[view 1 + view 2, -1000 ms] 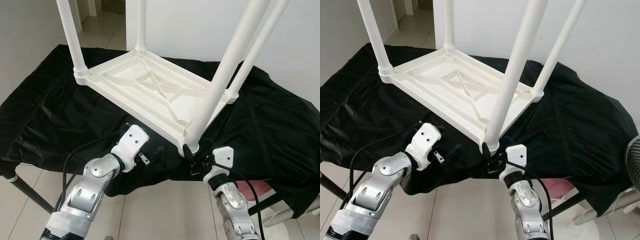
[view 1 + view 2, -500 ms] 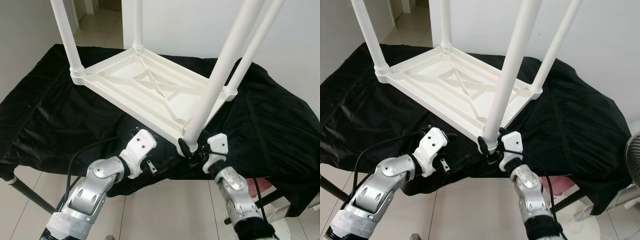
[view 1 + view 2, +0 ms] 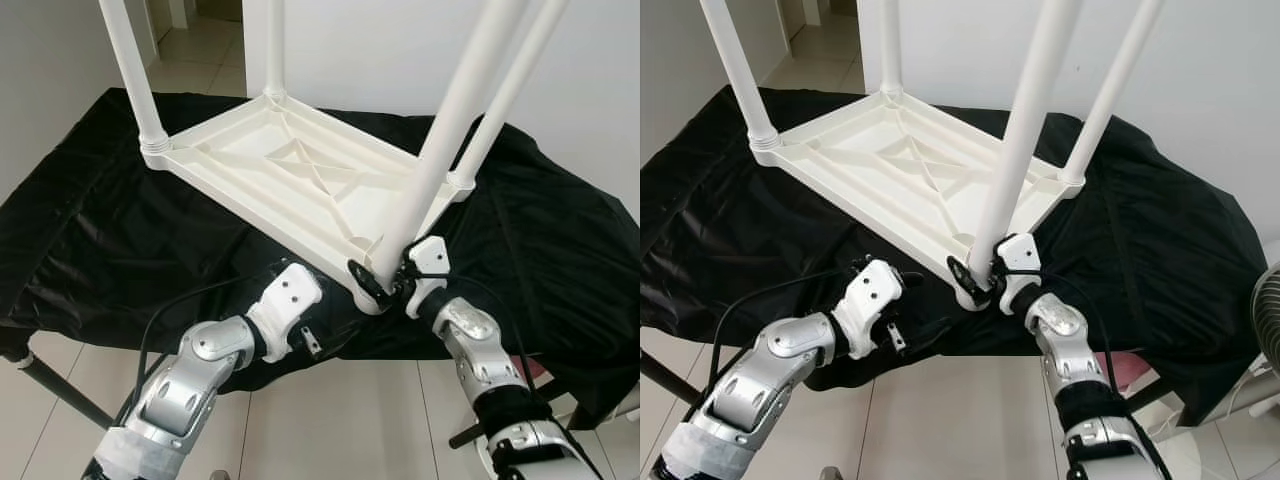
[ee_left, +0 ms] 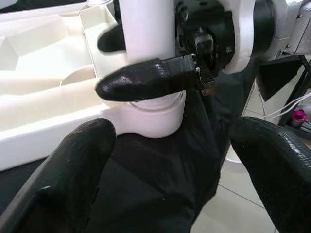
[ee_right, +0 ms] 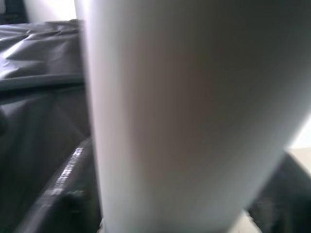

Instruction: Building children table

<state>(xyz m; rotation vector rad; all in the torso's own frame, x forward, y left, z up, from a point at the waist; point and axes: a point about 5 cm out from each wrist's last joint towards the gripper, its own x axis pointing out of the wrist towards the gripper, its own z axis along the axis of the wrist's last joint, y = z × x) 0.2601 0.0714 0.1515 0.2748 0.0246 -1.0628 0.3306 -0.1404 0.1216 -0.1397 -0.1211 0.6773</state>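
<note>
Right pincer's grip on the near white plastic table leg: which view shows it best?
The left wrist view: one black finger of the right pincer crosses the white plastic table leg just above its socket. The eye views show the grip smaller; the right wrist view shows a blurred leg close up.

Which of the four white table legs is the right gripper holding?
The near-right leg, at the tabletop corner closest to the robot. The right gripper clasps its base; the other three legs stand untouched.
</note>
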